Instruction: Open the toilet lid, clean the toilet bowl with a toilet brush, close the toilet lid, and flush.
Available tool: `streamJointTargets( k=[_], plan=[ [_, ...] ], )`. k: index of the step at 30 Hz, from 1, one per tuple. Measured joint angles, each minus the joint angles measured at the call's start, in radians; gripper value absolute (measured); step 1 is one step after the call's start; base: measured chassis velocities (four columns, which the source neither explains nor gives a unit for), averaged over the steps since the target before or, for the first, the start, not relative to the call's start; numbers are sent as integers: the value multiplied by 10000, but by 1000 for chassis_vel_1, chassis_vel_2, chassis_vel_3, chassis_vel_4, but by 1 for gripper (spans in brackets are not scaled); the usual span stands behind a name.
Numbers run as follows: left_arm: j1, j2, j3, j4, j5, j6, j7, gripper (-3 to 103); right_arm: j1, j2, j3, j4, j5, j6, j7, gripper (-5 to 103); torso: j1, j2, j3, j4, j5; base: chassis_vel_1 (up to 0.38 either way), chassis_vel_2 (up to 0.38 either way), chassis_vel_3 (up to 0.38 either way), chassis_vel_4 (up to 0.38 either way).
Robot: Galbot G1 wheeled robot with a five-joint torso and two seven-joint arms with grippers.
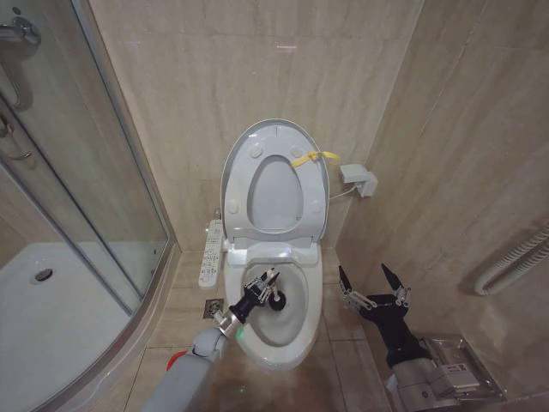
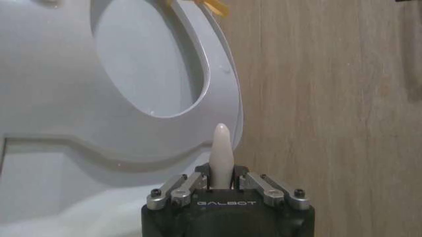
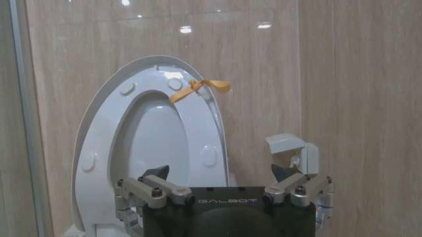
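Left jaws [image 1: 268, 281] clenched on the toilet brush [image 1: 276, 300], white handle tip poking up between them in the left wrist view, dark bristle head down inside the toilet bowl [image 1: 304, 309]. Toilet lid [image 1: 244, 148] up against the tiled wall, seat raised with it (yellow tag at its rim). Right jaws [image 1: 371, 280] spread wide, holding nothing, hovering over the floor just right of the bowl.
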Motion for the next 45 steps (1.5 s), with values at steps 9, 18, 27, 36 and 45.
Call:
streamJointTargets(
  k=[9,18,27,36,45],
  plan=[
    [-342,-398,65,66,-693,222,-166,21,0,0,0,0,0,0,0,100,0,0,0,-4,-2,0,0,0,0],
    [8,63,-181,366,-596,-15,168,21,0,0,0,0,0,0,0,100,0,0,0,4,0,0,0,0,0],
    [-131,-226,-58,-582,-901,362,-172,21,0,0,0,0,0,0,0,100,0,0,0,-8,-2,0,0,0,0],
    [234,11,-357,195,-789,49,68,21,0,0,0,0,0,0,0,100,0,0,0,6,0,0,0,0,0],
    [-29,-84,-198,-548,-957,386,-50,21,0,0,0,0,0,0,0,100,0,0,0,-4,-1,0,0,0,0]
  ],
)
